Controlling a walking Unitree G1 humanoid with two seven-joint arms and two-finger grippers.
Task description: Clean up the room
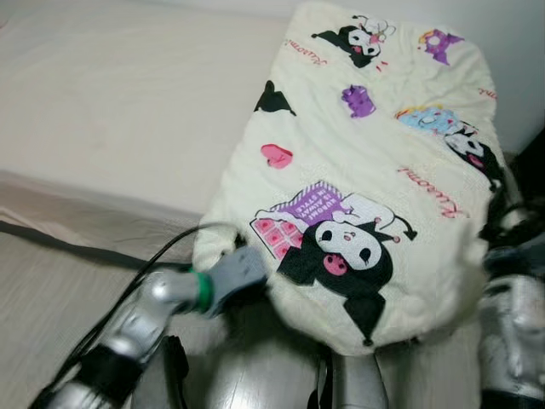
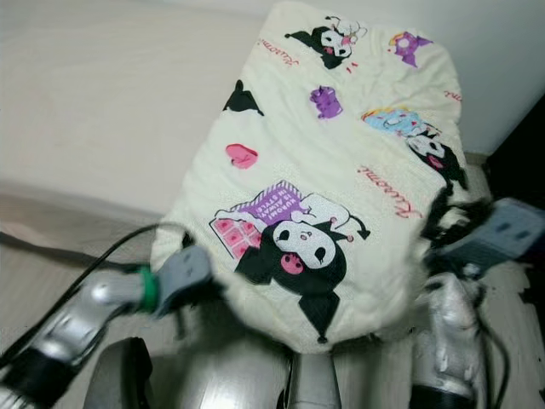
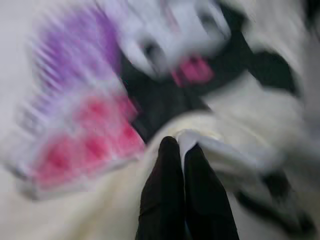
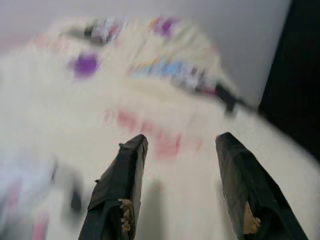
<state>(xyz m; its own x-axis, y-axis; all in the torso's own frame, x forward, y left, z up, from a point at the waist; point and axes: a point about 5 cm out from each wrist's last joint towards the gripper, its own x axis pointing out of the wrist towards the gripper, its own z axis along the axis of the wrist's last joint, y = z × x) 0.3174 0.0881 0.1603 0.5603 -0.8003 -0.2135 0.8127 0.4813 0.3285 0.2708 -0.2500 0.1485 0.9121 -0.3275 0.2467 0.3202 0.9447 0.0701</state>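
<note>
Left gripper (image 3: 177,150) is pinched tight on a fold of the pillow (image 1: 375,170), the two black fingers (image 3: 165,190) pressed together with cream fabric squeezed between their tips. It grips at the near left edge, beside the printed cartoon character, so that corner carries weight and the pillow does not sag off that side.

Right gripper (image 4: 182,145) has its fingers spread wide, nothing clamped between them; the wrist view shows the pillow's surface just ahead of the tips. From the head view it sits at the pillow's right edge (image 2: 477,243), not holding it.

Largest thing behind: the bed (image 1: 111,94), pale sheet, filling the upper left. Pillow's far end lies over or against the bed next to the white wall (image 2: 502,60); near end overhangs toward the robot, held by the left gripper only. Cannot tell how much of it rests on the mattress.

Pillow is big, soft, floppy, so two contact points would make sense for carrying it level. Judgement: mid-placement onto the bed, or just lifted from it.

Black cable (image 1: 162,251) loops off the left arm below the pillow edge. Wrist views blurred, detail limited.
</note>
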